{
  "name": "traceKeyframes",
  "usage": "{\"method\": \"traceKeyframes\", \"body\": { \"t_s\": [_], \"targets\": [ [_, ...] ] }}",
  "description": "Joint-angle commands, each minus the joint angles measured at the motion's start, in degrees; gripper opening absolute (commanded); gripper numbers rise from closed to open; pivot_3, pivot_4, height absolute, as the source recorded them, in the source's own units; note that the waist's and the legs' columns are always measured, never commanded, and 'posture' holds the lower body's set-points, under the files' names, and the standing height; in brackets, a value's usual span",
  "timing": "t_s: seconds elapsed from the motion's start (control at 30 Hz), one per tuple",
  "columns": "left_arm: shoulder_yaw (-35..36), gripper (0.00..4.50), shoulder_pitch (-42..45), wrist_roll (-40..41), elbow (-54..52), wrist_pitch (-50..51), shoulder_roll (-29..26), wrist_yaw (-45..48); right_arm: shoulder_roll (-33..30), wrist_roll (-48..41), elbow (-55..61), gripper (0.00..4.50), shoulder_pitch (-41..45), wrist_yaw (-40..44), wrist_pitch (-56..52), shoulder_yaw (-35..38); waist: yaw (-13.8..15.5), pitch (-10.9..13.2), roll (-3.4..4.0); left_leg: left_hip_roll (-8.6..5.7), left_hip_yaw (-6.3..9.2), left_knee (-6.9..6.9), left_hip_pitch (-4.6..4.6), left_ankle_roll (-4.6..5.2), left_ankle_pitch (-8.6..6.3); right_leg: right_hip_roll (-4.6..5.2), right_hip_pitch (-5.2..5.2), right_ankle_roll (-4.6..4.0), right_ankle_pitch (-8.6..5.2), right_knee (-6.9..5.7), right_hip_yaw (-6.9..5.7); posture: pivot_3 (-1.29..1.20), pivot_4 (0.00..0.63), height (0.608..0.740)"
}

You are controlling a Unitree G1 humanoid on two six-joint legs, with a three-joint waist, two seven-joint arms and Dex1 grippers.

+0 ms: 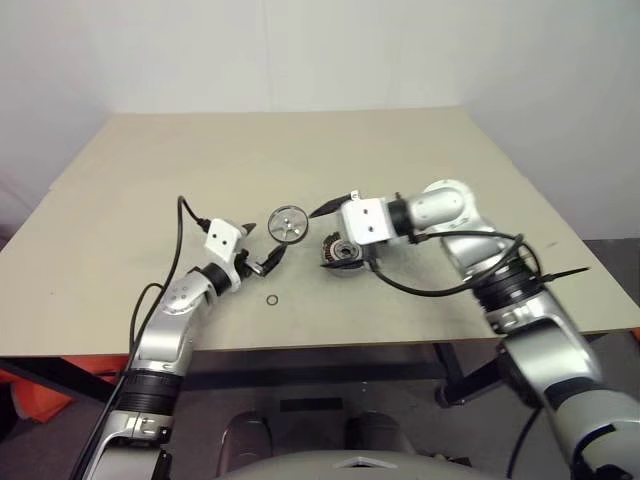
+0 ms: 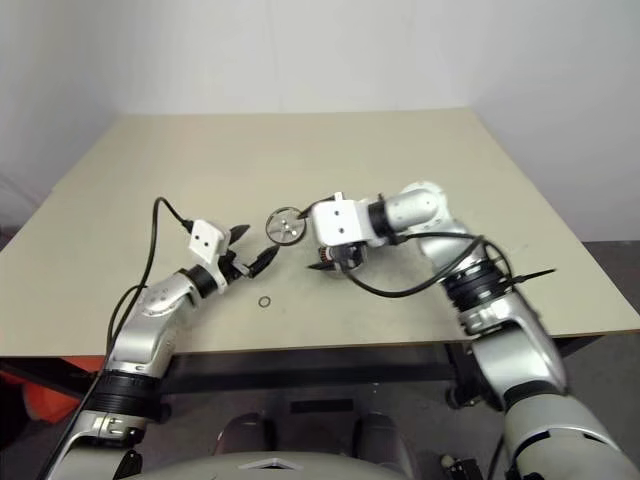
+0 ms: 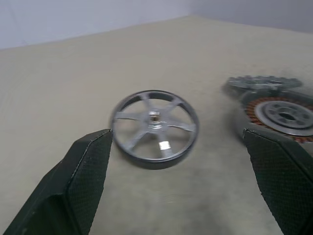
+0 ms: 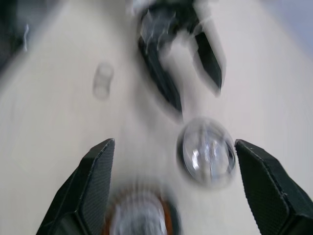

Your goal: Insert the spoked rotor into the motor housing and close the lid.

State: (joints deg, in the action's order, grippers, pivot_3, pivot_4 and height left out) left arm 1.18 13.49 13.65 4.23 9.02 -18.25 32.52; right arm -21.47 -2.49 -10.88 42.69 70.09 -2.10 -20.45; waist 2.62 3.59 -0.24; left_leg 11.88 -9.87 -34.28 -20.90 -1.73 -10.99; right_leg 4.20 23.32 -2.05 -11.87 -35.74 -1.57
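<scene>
Spoked rotor (image 3: 154, 128) flat on table, beside motor housing (image 3: 283, 117) — both grippers' fingers wide open, empty

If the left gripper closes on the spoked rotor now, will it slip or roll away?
The spoked rotor lies flat on the table, so it probably won't roll. Its rim looks thin, polished and low, so the fingers may slide off it. It appears rigid metal and open-spoked, so likely light enough to skid when nudged.

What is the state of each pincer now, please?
Left pincer: open, holding nothing.
Right pincer: open, holding nothing.
</scene>
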Motion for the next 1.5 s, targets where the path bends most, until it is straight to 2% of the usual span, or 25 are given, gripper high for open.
{"method": "traceKeyframes", "body": {
  "t_s": [0.03,0.13,0.27,0.47,0.6,0.7,0.9,1.23,1.5],
  "targets": [
    [4.56,4.50,2.04,3.80,-1.30,1.48,-2.97,2.13,5.54,-6.59,8.10,4.41,-3.16,-4.72,-18.88,0.14,0.30,0.00,-0.01,0.00,0.01,0.01,-0.02,-0.01,0.01,0.02,0.00,0.00,0.00,0.02,0.01,0.00,0.000,0.740],
    [5.78,4.50,2.64,3.58,0.17,1.43,-5.82,3.20,8.11,-6.78,9.92,4.41,-4.88,-6.64,-25.15,-1.57,0.83,0.01,0.00,0.00,0.04,0.02,-0.08,-0.03,0.01,0.05,-0.01,0.01,0.00,0.08,0.01,0.00,0.000,0.740],
    [6.77,4.50,2.74,4.03,0.52,1.71,-7.52,4.27,7.60,-5.37,9.46,4.41,-5.24,-7.73,-24.84,-3.11,1.62,0.01,0.01,-0.02,0.05,0.03,-0.08,-0.04,0.01,0.14,-0.03,0.03,-0.01,0.10,0.04,0.00,0.000,0.740],
    [5.22,4.50,0.76,4.86,-2.43,2.91,-6.72,6.12,5.53,-4.71,8.48,4.41,-5.18,-8.16,-22.66,-3.17,1.68,0.01,-0.01,-0.02,0.05,0.09,-0.06,-0.12,0.05,0.11,-0.01,0.05,-0.02,0.10,0.03,0.00,0.000,0.740],
    [1.19,4.50,-4.39,8.61,-11.21,7.53,-7.40,11.67,2.72,-2.54,1.10,4.41,0.18,-13.40,-18.45,2.47,1.57,0.02,0.00,-0.02,0.04,0.11,-0.09,-0.12,0.04,0.13,0.01,0.05,-0.01,0.14,0.05,0.00,0.000,0.740],
    [-1.82,4.50,-9.77,10.02,-17.38,9.98,-10.38,16.57,-0.05,-1.41,-6.75,4.41,4.63,-17.84,-15.16,6.66,1.47,0.04,0.02,-0.01,0.03,0.11,-0.08,-0.14,0.05,0.12,0.05,0.05,-0.02,0.10,0.05,0.00,0.000,0.740],
    [-2.52,4.50,-12.38,7.40,-18.17,8.18,-14.91,18.62,-3.23,0.07,-15.22,4.41,6.48,-21.00,-10.67,10.36,1.32,0.06,0.06,-0.03,0.02,0.18,0.01,-0.18,0.08,0.00,0.03,0.05,-0.04,0.10,0.03,0.00,0.000,0.740],
    [-7.88,4.50,-7.86,1.77,-13.05,5.32,-10.84,16.24,-4.06,0.71,-17.11,4.41,5.19,-24.35,-9.44,12.43,1.35,0.08,0.12,-0.03,-0.01,0.16,-0.04,-0.18,0.08,0.02,0.04,0.03,-0.03,0.11,0.06,0.00,0.000,0.740],
    [-9.38,4.50,-7.70,0.07,-10.16,3.98,-11.40,17.86,-5.01,-0.89,-14.68,4.41,2.97,-22.49,-10.34,13.18,1.36,0.08,0.12,-0.03,-0.01,0.15,-0.02,-0.18,0.08,0.02,0.03,0.03,-0.03,0.09,0.06,0.00,0.000,0.740]
  ]
}}
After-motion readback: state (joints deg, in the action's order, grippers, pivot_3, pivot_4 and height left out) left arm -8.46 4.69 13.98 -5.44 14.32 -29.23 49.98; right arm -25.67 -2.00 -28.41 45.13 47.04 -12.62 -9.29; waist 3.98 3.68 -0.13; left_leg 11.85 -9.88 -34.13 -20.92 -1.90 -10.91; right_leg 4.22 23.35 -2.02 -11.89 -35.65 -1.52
